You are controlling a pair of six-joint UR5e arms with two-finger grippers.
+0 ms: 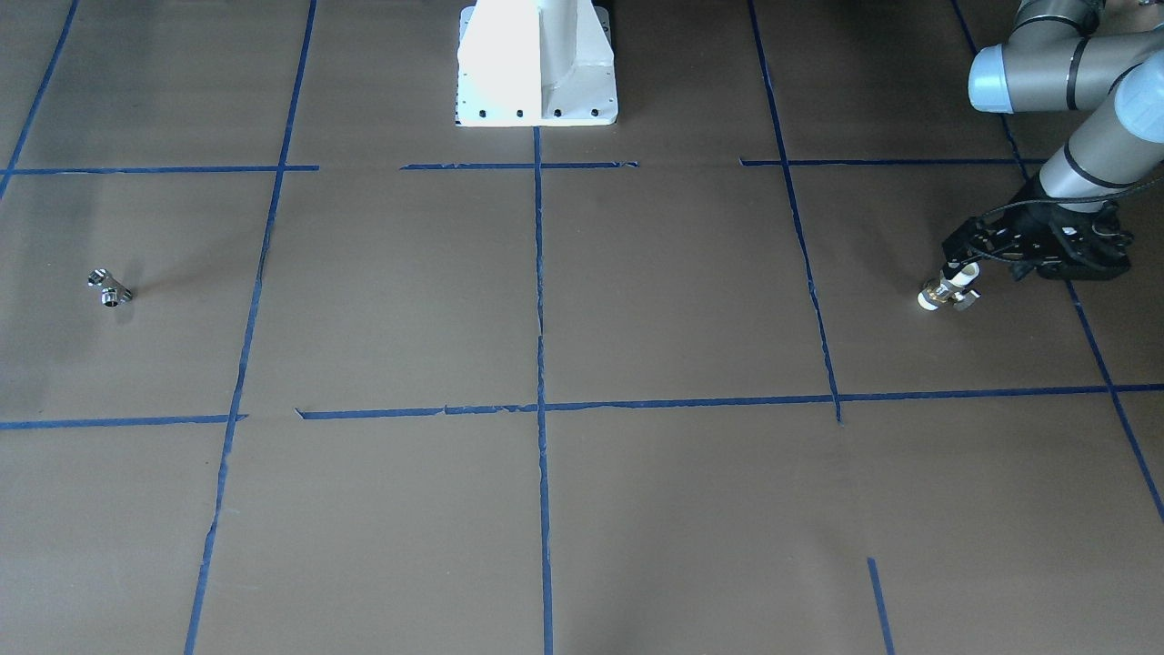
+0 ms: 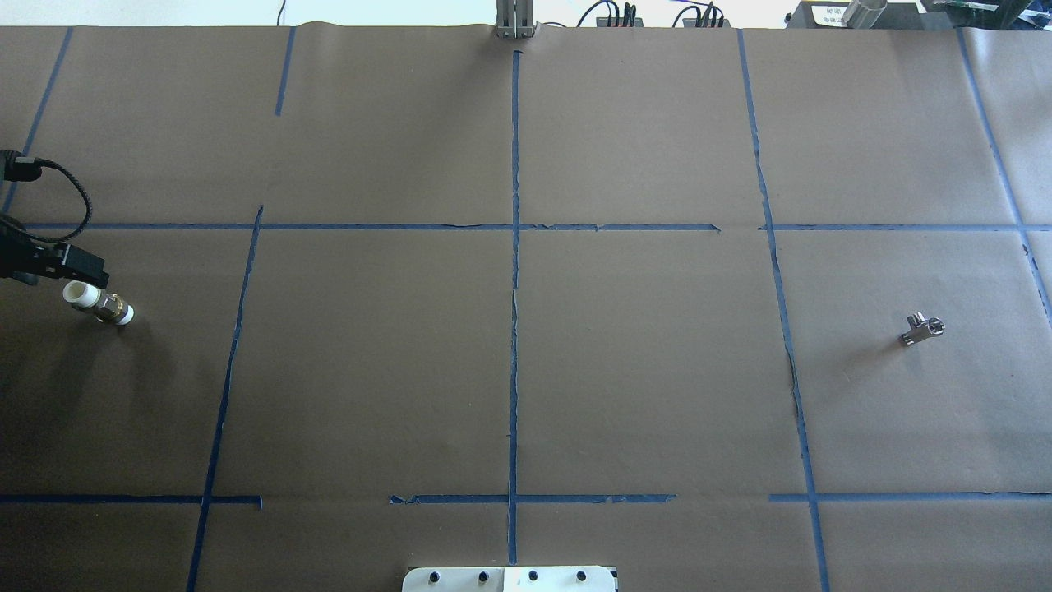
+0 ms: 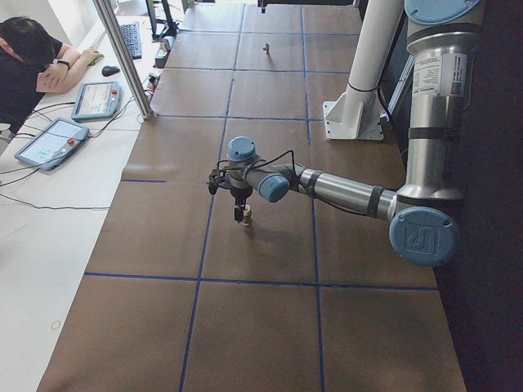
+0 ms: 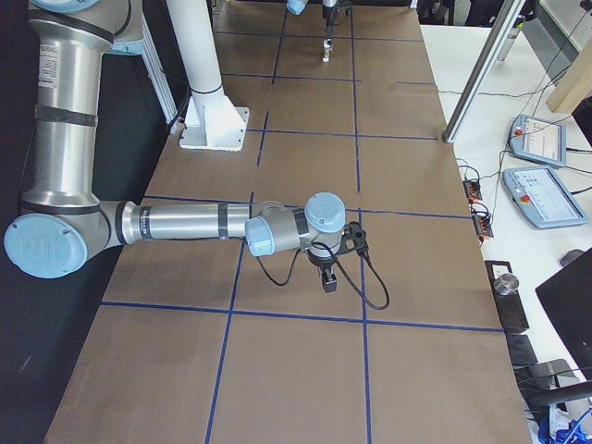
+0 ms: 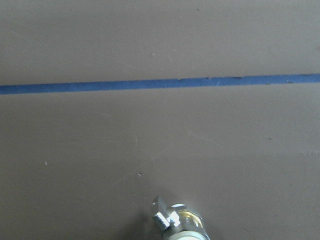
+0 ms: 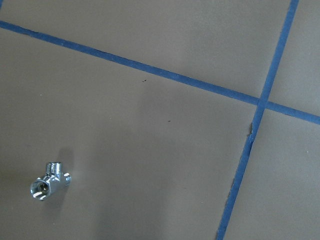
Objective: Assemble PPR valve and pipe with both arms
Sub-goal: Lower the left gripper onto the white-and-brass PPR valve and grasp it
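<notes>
The PPR valve [image 1: 946,291], with white ends and a metal middle, stands upright on the table beneath my left gripper [image 1: 960,266]. The gripper is open near the valve's upper white end, above the brown table. The valve also shows in the overhead view [image 2: 100,304], under my left gripper [image 2: 78,278], and its metal part shows in the left wrist view [image 5: 177,222]. The chrome pipe [image 1: 109,288] lies alone on the far side of the table [image 2: 922,329], and it shows in the right wrist view [image 6: 47,181]. My right gripper [image 4: 327,280] shows only in the exterior left and right views, low over the table. I cannot tell whether it is open or shut.
The white robot pedestal [image 1: 536,64] stands at the table's middle edge. Blue tape lines [image 2: 514,329] divide the brown paper. Beyond the table's far side are an aluminium post [image 3: 122,57], teach pendants [image 3: 51,140] and a seated person [image 3: 29,69].
</notes>
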